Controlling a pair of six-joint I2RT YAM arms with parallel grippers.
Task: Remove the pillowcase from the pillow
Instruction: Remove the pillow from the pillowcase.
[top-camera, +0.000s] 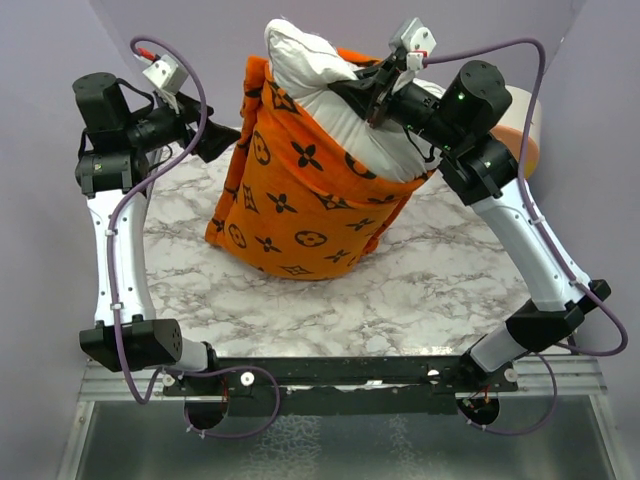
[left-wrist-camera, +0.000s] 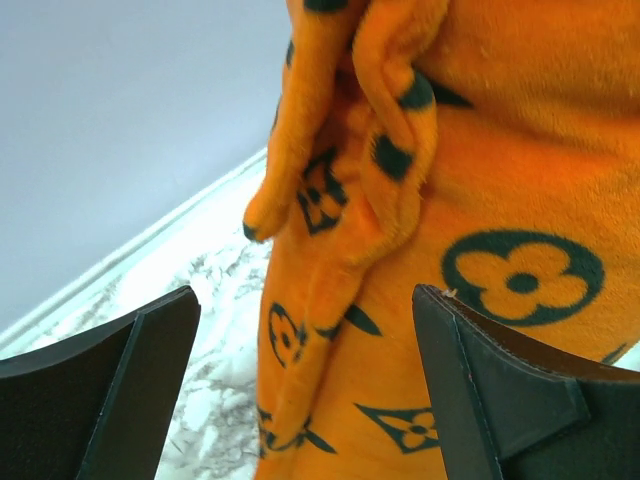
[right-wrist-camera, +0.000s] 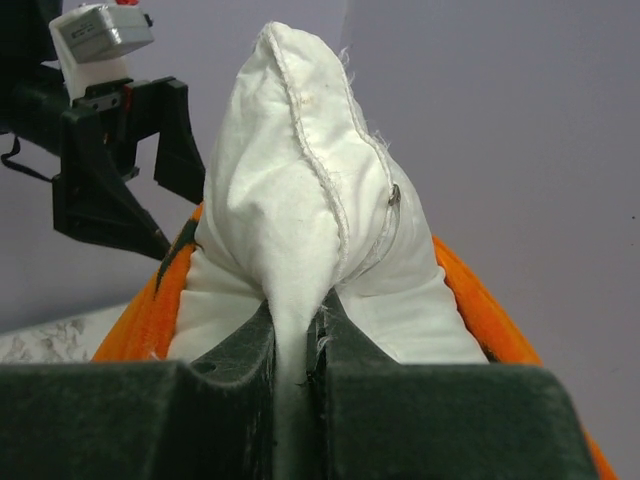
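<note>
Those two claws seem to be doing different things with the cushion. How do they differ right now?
The left gripper stands wide open and holds nothing; the right gripper is shut, pinching a fold of the white pillow. The left gripper faces the orange pillowcase at its side; the right gripper is up at the pillow's bare top. Both are dark two-finger claws.

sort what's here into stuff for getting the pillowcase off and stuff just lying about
For the job:
- white pillow, pinched by the right end effector
- orange patterned pillowcase around its lower part
- left end effector, open beside the pillowcase

Lying about:
- white-and-orange cylinder, far right
</note>
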